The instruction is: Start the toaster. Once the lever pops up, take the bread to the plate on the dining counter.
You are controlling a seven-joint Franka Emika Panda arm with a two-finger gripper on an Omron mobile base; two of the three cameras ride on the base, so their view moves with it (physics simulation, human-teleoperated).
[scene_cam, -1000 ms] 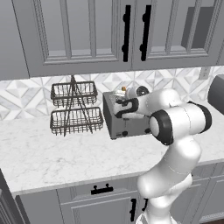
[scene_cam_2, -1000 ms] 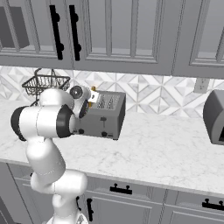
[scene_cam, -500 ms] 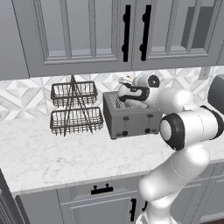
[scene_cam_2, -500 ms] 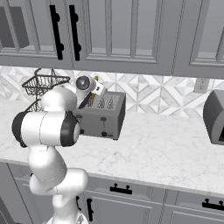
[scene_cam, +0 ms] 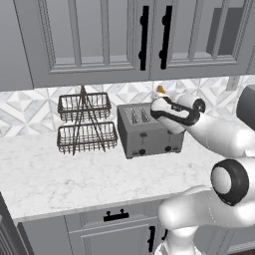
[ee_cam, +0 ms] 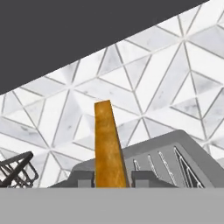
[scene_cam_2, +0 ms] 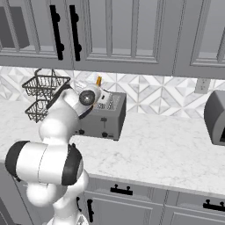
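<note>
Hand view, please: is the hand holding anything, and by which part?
Yes, the bread, gripped at its lower end between the fingertips, lifted above the toaster.

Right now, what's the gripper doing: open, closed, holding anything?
Gripper: shut on the bread, with the slice standing edge-on between the fingertips above the toaster.

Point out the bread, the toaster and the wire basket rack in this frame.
bread point(ee_cam: 107, 144), hand view, on its golden-orange crust edge.
toaster point(scene_cam: 149, 140), left base view, on its grey front face.
wire basket rack point(scene_cam: 85, 137), left base view, on the lower basket.
</note>
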